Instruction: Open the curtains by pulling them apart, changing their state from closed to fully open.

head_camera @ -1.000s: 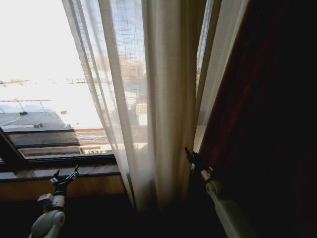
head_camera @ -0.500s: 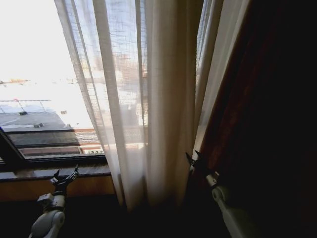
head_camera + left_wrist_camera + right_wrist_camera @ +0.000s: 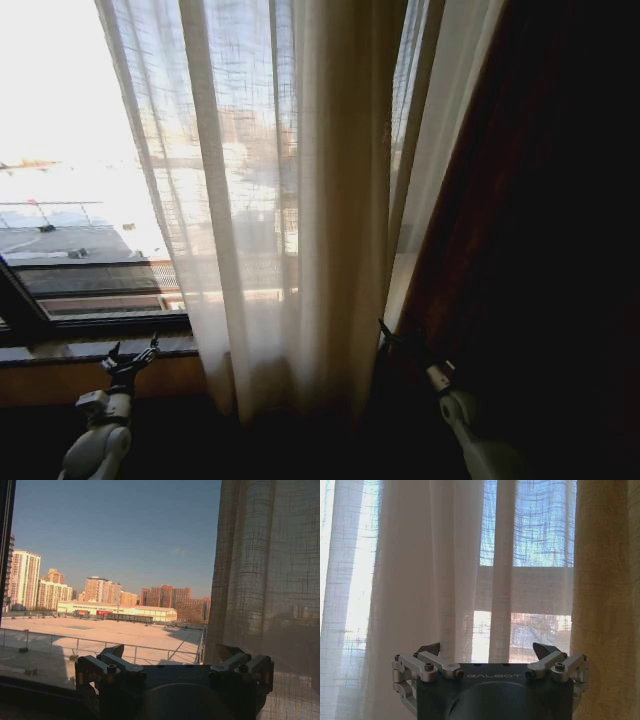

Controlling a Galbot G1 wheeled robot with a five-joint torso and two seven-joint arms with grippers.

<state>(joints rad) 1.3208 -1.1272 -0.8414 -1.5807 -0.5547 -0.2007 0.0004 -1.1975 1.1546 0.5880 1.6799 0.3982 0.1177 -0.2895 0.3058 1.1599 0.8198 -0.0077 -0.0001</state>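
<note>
The sheer cream curtains (image 3: 290,200) hang in pleats down the middle of the head view, gathered from the window's centre to the dark drape. My right gripper (image 3: 386,330) is low at the curtains' right edge, and in the right wrist view it (image 3: 487,649) is open, with the fabric (image 3: 420,580) hanging a little beyond its fingertips. My left gripper (image 3: 132,350) is held low by the sill, left of the curtains. In the left wrist view it (image 3: 170,652) is open and empty, with the curtain's edge (image 3: 265,580) off to one side.
A dark brown drape (image 3: 540,250) covers the right side. The bare window (image 3: 70,150) on the left looks out on rooftops and city blocks (image 3: 100,595). A dark sill (image 3: 60,348) runs under it, with a dark wall below.
The curtains' left edge has spread leftward across the window. My right arm has drawn back down and to the right. The left arm has not moved.
</note>
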